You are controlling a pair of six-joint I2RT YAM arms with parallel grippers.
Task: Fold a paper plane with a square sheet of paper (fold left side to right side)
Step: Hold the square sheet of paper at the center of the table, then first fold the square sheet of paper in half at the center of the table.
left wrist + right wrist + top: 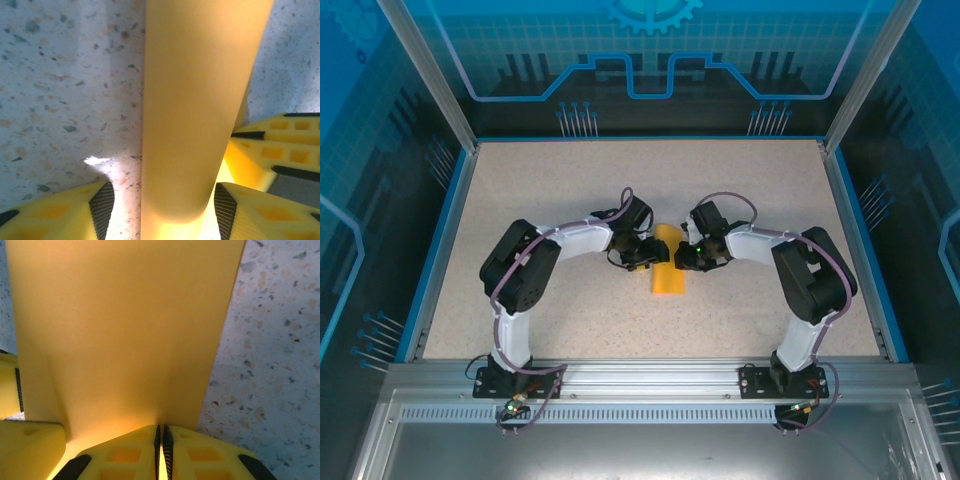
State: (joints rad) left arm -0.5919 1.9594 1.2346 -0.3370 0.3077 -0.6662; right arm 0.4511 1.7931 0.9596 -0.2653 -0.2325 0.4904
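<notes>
With the sheet [668, 278] bowed at the table [520, 200] centre, right gripper [160, 432] pinching its edge and left gripper [162, 200] spread astride it, you risk a skewed crease if the pinch slips

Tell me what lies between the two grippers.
The folded square sheet of paper lies between the left gripper and the right gripper, seen in the top view; the right one is shut on its edge.

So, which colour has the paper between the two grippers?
Plain orange-yellow, no pattern. The paper shows best in the right wrist view.
</notes>
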